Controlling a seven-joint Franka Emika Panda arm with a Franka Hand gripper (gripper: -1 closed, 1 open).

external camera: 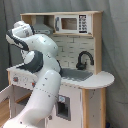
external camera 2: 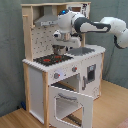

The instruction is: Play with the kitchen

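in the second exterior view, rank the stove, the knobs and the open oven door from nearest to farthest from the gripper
1. Stove: right under the gripper.
2. Knobs: on the front panel below the stove.
3. Open oven door: swung out at the bottom, farthest.

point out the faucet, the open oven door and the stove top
faucet (external camera: pixel 84 58), first exterior view, on its black arched spout
oven door (external camera 2: pixel 70 106), second exterior view, on the swung-open door's window panel
stove (external camera 2: pixel 51 59), second exterior view, on the dark red-ringed cooktop
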